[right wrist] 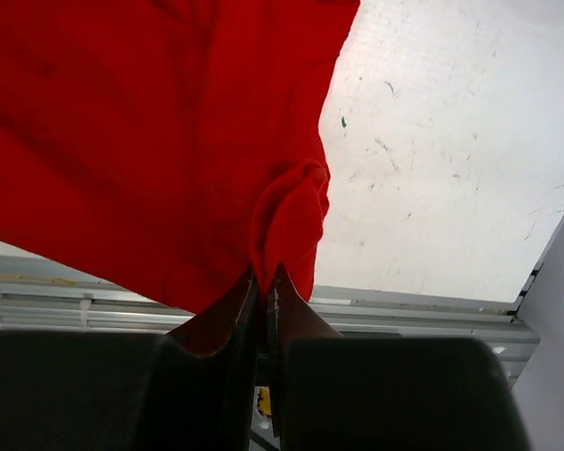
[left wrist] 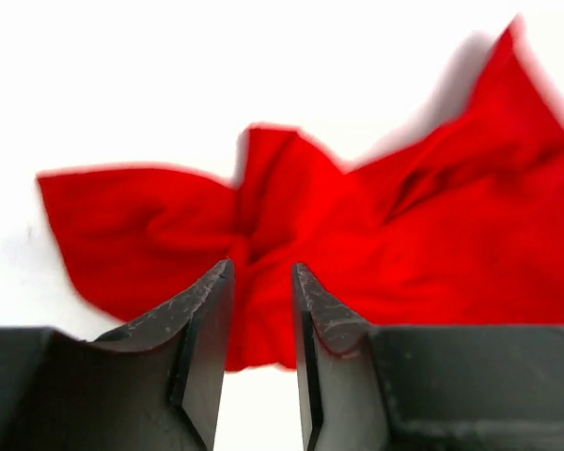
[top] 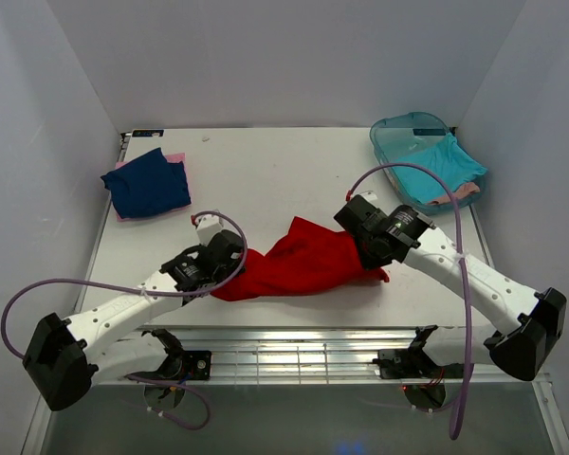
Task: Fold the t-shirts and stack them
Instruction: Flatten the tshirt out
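The red t-shirt (top: 303, 261) lies crumpled on the surface (top: 266, 171), near the front edge and between the two arms. Judging by its creases, it is light, limp cloth. It holds no shape, sags wherever it is unsupported, and probably slides easily on the smooth surface. It is not fragile.

Take hold at an edge or corner, such as the hem, shoulder or sleeve, where one pinch gathers few layers. A grip in the bunched middle would likely drag several layers together.

The left claw (left wrist: 263, 268) is released. Its jaws stand partly apart with a clear gap. The left end of the shirt lies just beyond the tips, and no cloth is seen pinched between them. Whether the tips touch the cloth cannot be told.

The right claw (right wrist: 263, 277) is clenched. Its jaws nearly meet on a bunched fold at the right edge of the red t-shirt, and the cloth fans out from the tips.

A folded navy t-shirt (top: 147, 185) rests on a pink t-shirt (top: 177, 157) at the far left. A turquoise t-shirt (top: 450, 161) lies in the teal tub (top: 403, 121) at the far right.
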`<state>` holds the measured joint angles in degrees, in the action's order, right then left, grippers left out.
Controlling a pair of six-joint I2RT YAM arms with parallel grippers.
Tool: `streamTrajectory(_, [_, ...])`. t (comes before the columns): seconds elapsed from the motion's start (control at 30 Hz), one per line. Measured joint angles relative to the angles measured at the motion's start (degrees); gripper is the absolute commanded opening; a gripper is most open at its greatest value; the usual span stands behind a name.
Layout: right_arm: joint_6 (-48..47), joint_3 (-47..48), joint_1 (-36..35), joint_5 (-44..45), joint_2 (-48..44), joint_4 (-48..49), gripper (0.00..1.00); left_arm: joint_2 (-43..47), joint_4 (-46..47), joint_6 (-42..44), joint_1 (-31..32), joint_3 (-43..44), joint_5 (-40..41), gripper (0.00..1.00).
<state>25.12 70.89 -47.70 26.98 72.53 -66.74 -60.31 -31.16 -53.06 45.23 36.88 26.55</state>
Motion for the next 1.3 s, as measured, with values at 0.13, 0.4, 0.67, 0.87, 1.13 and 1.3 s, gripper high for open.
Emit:
streamTrajectory(0.13, [1.9,-2.5,-0.1,-1.4,-0.7,-0.5,0.08,-3.4,1.6,0.7,0.0,6.7,4.5,0.34])
streamTrajectory(0.4, [3.2,-5.0,-0.7,-3.8,-0.1,0.8,0.08,-18.2,11.6,7.0,0.0,7.9,7.1,0.39])
streamTrajectory(0.67, [3.5,-5.1,-0.8,-3.8,-0.2,0.9,0.08,-22.6,15.0,7.9,0.0,8.2,3.9,0.40])
streamTrajectory(0.87, [3.5,-5.9,-0.8,-4.1,-0.2,1.5,0.08,-22.6,17.5,8.1,0.0,7.7,2.8,0.35])
streamTrajectory(1.13, [3.5,-6.2,-0.8,-4.7,-0.4,1.8,0.08,-25.1,17.3,6.7,0.0,7.6,1.3,0.04])
streamTrajectory(1.3, [3.7,-6.3,-0.8,-4.6,-1.0,2.1,0.08,-25.1,16.1,6.4,0.0,7.6,1.7,0.00])
